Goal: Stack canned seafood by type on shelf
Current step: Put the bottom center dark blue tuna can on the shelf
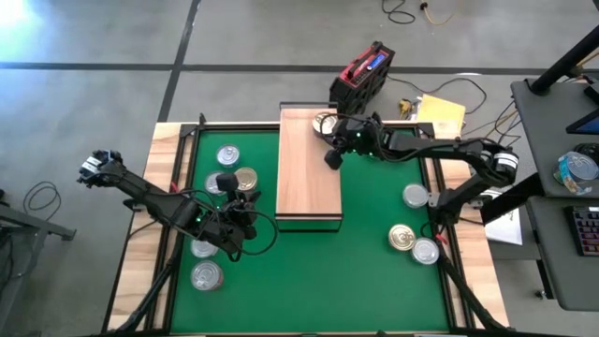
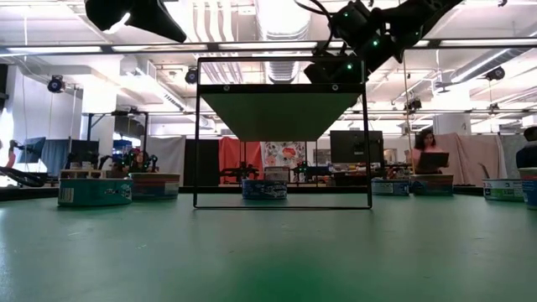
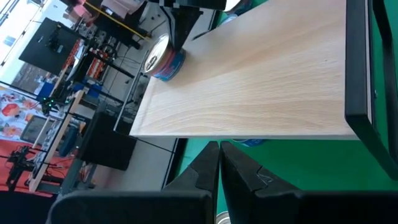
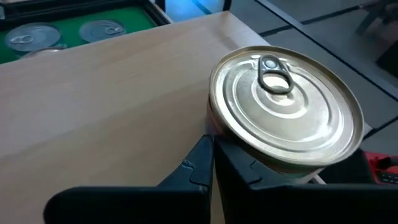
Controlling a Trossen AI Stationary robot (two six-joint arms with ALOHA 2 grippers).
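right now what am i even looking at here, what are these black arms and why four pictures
Two robot arms work at a table with a green mat. One picture looks straight down, one looks level across the tabletop, and one comes from a camera on each wrist. A wooden shelf stands mid-mat with one gold-lidded can at its far end. More cans lie on the mat: some on the left, some on the right. The right gripper sits shut beside the shelf can, holding nothing. The left gripper is shut and empty near the shelf's near edge.
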